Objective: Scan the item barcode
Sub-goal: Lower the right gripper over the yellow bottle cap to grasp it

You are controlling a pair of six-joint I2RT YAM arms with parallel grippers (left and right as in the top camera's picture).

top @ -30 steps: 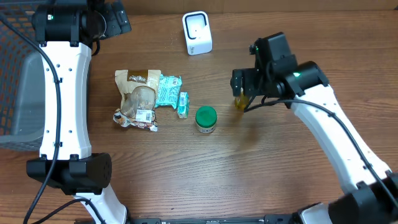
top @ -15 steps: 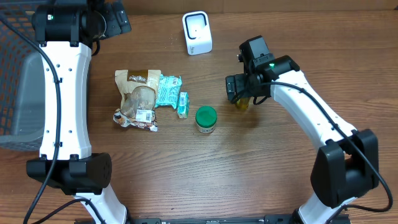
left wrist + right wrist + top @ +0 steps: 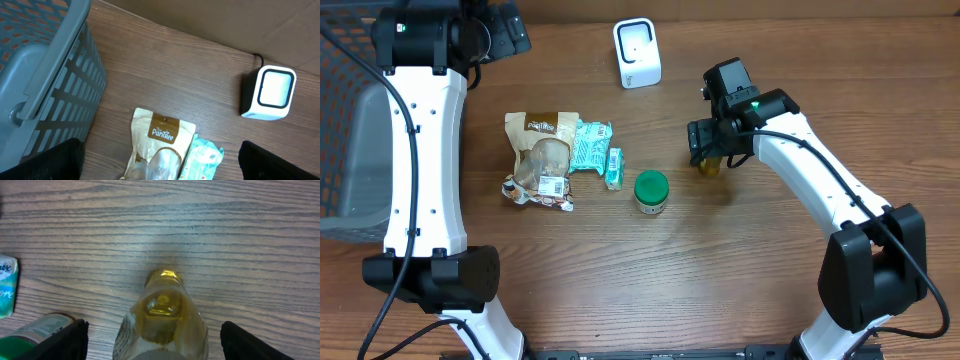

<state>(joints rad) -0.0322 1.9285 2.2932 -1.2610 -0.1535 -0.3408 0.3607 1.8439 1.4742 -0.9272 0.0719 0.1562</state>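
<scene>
Two claws on show, and the right claw (image 3: 154, 332) is the one in the thick of it. It sits low over the yellow bottle (image 3: 708, 166), spread with one dark finger (image 3: 60, 341) on either side. From the right wrist view there is bare wood showing between each finger and the bottle's sides, so no pinch. The bottle stands on the desk right of centre, and looks upright, its clear golden body seen from above.

Just to its left is a green-lidded jar (image 3: 651, 191). Further left comes a cluster: a small teal packet (image 3: 614, 168), a teal tissue pack (image 3: 589, 144) and a brown-and-white snack bag (image 3: 541, 160), all touching or overlapping.

Up by the far edge of the desk stands the white scanner (image 3: 637, 52), well apart from the bottle.

Over at the far left corner, the left claw (image 3: 165, 162) hangs above the desk, spread wide and holding nothing. A grey basket (image 3: 348, 150) sits at the left edge.
</scene>
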